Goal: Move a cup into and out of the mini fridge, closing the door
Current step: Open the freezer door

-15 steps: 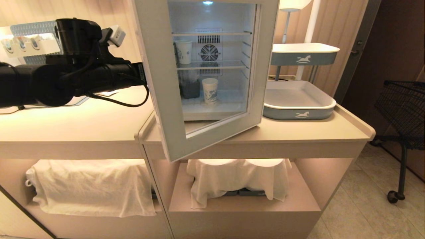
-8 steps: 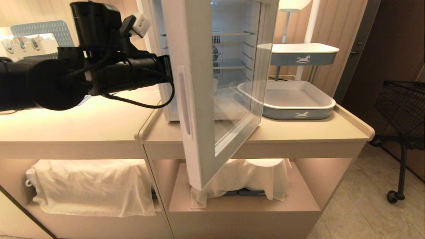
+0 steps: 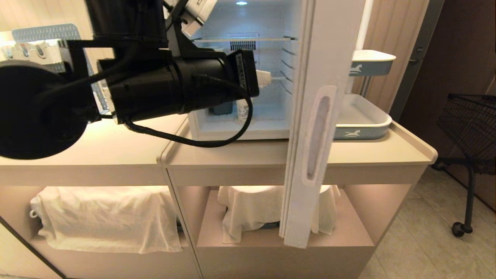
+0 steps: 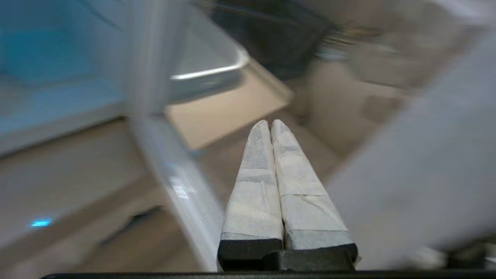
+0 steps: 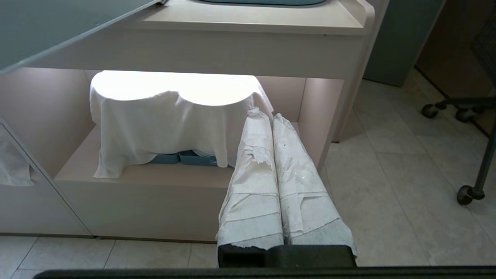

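Head view: the mini fridge (image 3: 248,133) sits on the counter (image 3: 364,153), lit up inside.
Door: the door (image 3: 316,128) stands wide open, edge toward the camera.
Cup: the cup (image 3: 243,109) stands on the fridge floor, half hidden by the arm.
Left gripper: the left gripper (image 4: 270,124) is empty, tips pressed together, in front of the open fridge.
Right gripper: the right gripper (image 5: 265,114) is closed, empty, low by the white cloth (image 5: 155,116).

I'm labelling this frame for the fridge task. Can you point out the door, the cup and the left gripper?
the door (image 3: 316,147), head view, on its near edge with the recessed handle.
the cup (image 3: 243,109), head view, on its visible side, behind the cable.
left gripper (image 4: 270,123), left wrist view, at its closed fingertips.
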You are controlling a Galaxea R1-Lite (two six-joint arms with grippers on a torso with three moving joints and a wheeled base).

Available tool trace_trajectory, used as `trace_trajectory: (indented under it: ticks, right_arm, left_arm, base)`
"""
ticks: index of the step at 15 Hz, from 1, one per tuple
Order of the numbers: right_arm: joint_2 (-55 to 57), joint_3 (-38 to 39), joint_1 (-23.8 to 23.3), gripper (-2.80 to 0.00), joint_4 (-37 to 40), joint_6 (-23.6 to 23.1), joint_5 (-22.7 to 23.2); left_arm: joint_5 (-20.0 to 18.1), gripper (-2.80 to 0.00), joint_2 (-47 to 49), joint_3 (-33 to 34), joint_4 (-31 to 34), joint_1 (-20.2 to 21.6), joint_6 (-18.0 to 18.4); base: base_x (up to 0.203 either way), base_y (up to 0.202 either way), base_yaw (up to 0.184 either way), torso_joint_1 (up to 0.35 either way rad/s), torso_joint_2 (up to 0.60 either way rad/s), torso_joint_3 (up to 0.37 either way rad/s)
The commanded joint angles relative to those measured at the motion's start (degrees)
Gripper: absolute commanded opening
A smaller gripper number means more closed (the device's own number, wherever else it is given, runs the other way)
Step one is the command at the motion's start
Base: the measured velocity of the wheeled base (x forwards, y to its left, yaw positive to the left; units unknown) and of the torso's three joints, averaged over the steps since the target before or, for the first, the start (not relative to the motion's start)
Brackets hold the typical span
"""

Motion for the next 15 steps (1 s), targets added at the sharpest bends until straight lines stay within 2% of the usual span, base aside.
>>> trace_trajectory:
  ticks: [1, 7, 13, 15]
  right_arm:
    - [0.0, 0.0, 0.0, -2.8, 0.0, -0.1, 0.0]
    - [0.1, 0.0, 0.0, -2.8, 0.0, -0.1, 0.0]
    - [0.0, 0.0, 0.0, -2.8, 0.0, -0.1, 0.0]
    - [0.0, 0.0, 0.0, -2.8, 0.0, -0.1, 0.0]
  left_arm:
    - [-0.1, -2.8, -2.3, -0.1, 0.0, -4.6, -3.9]
    - [1.5, -2.8, 1.1, -2.2, -0.5, -15.9, -3.9]
    - [1.9, -2.8, 8.4, -7.6, -0.5, -20.6, -3.8]
    - [1.7, -2.8, 8.3, -7.3, -0.2, -20.0, -1.9]
  base:
    - [0.0, 0.0, 0.0, 0.0, 0.0, 0.0]
    - [0.0, 0.0, 0.0, 0.0, 0.0, 0.0]
    - [0.0, 0.0, 0.0, 0.0, 0.0, 0.0]
    - [0.0, 0.0, 0.0, 0.0, 0.0, 0.0]
